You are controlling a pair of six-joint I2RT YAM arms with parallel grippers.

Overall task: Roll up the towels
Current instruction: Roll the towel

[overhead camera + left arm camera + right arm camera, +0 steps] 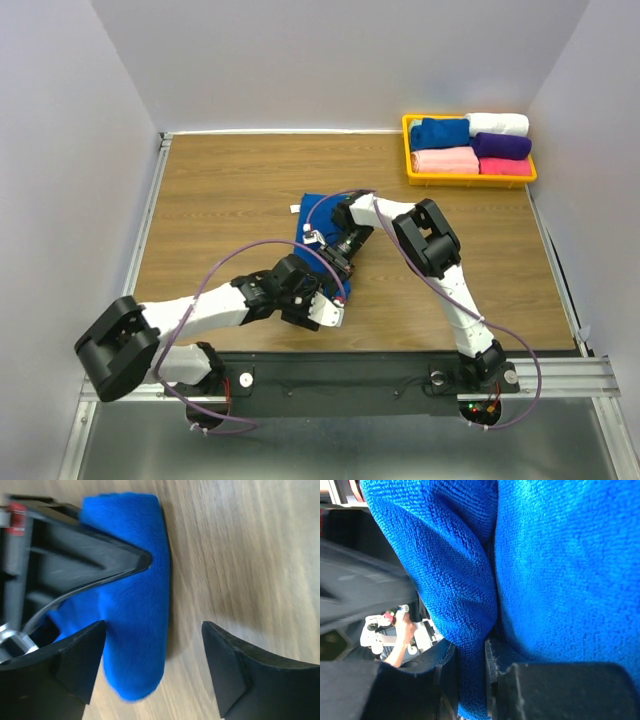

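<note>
A royal-blue towel (318,203) lies partly rolled at mid-table, mostly covered by both wrists. My right gripper (470,676) is shut on a fold of this towel (560,570), the cloth pinched between its pads. In the left wrist view the rolled end of the towel (135,605) lies on the wood, against the left finger of my open left gripper (154,630); bare table fills the rest of the gap. A black finger of the right gripper (95,560) presses on the roll from the left. A second blue towel (440,132) sits rolled in the yellow tray.
The yellow tray (408,150) at the back right also holds white (498,123), purple (502,145) and pink (445,160) rolled towels. The two arms cross closely near the table's middle (335,262). Grey walls and a metal rail bound the wooden table.
</note>
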